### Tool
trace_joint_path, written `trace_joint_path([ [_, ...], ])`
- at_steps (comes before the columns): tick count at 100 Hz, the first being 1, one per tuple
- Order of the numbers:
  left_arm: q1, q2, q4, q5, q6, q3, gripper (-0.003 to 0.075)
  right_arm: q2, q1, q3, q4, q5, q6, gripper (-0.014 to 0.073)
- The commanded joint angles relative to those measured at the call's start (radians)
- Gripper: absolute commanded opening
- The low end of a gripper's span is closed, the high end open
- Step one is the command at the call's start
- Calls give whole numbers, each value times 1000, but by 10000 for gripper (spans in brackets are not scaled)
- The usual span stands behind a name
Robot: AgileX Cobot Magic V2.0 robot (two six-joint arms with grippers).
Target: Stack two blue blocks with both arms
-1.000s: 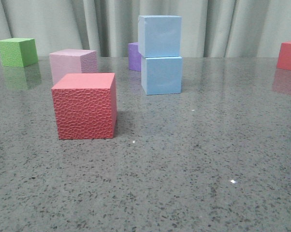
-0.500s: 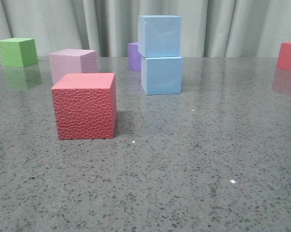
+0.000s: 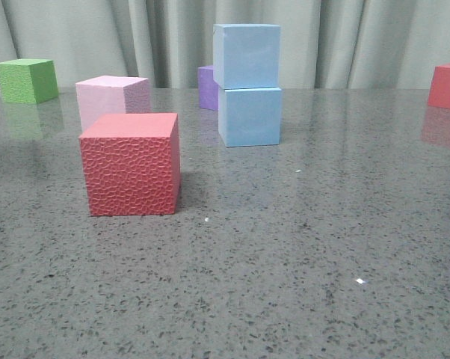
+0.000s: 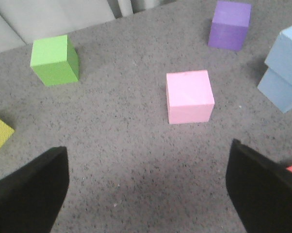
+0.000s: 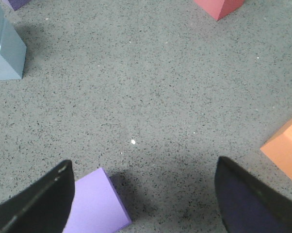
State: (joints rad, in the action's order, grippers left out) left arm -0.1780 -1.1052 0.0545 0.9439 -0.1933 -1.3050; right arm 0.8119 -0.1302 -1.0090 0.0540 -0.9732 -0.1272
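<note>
Left gripper (image 4: pixel 146 194) and right gripper (image 5: pixel 141 204), each seen only from its own wrist camera, are hanging above the counter (image 3: pixel 300 247) with fingers spread wide and nothing between them; neither is showing in the front view. Across the last second nothing is shifting in the front view: the stack is standing just as it did, with no arm near it. Judged from this, the stacking is done and both arms are clear of it.

The blue blocks are sitting toward 12 o'clock of the front view, the upper blue block (image 3: pixel 247 55) resting on the lower blue block (image 3: pixel 250 116), set slightly toward 9 o'clock of it and turned a little, yet upright. Both are showing pale sky-blue, matte, smooth faces of equal size. A purple cube (image 3: pixel 206 87) is standing just behind them. At 9 o'clock of the stack are lying a pink cube (image 3: pixel 111 99) and, nearer the camera, a red cube (image 3: pixel 131 163) with a pebbled face.
</note>
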Motion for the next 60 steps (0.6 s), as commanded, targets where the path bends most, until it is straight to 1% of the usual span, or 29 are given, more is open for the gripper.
trace_joint_path([
  [1, 4, 100, 6, -94, 14, 75, 617, -5, 0, -23, 5, 56, 9, 592],
  [19, 4, 260, 2, -138, 62, 270, 617, -5, 0, -23, 29, 56, 9, 592],
  [31, 4, 361, 2, -152, 93, 358, 617, -5, 0, -23, 30, 56, 9, 592],
  [47, 4, 454, 0, -150, 123, 424, 617, -5, 0, -22, 30, 53, 9, 592],
  [60, 4, 492, 0, -148, 144, 443, 617, -5, 0, -22, 30, 52, 9, 592],
])
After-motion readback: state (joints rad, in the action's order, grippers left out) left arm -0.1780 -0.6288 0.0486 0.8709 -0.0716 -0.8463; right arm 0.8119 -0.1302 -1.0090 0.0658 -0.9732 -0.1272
